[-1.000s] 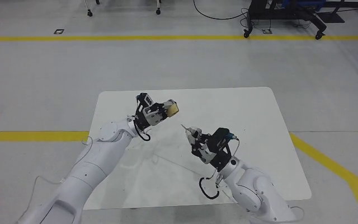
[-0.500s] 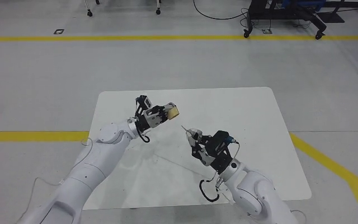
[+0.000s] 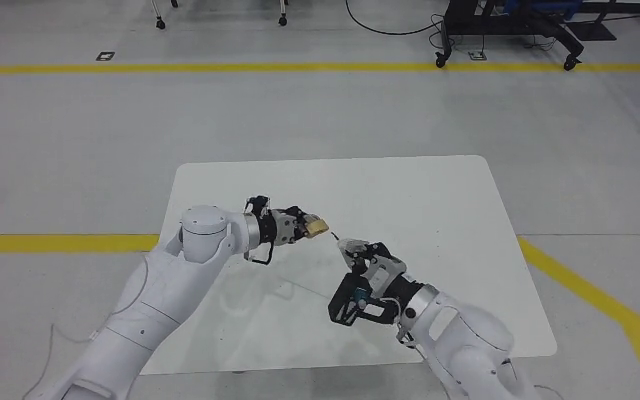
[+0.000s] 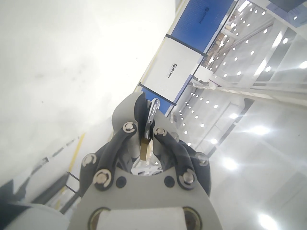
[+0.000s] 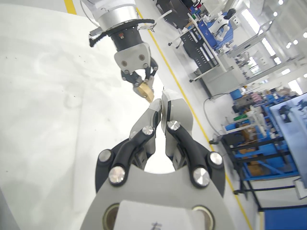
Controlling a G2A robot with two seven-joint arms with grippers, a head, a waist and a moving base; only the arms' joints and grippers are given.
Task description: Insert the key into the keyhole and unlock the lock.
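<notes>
Clamping a brass padlock [image 3: 316, 227], the left gripper [image 3: 300, 226] hangs over the table's [image 3: 440, 200] middle. The right gripper [image 5: 161, 107] pinches the key [image 3: 339, 242], whose tip is just beside the padlock.

A white table [image 3: 450, 190] with rounded corners stands on the grey floor [image 3: 100, 130] — a yellow line [image 3: 60, 243] shows at its left and right sides. Faint scuffs and dark specks mark its top.

We are in a large factory-style robotics workshop: a glossy grey floor [image 3: 300, 110] marked with yellow tape lines [image 3: 250, 68], blue metal racks [image 5: 263, 168] loaded with equipment, a wheeled black cart [image 3: 500, 20], and rows of bright ceiling lamps [image 4: 251, 52].
</notes>
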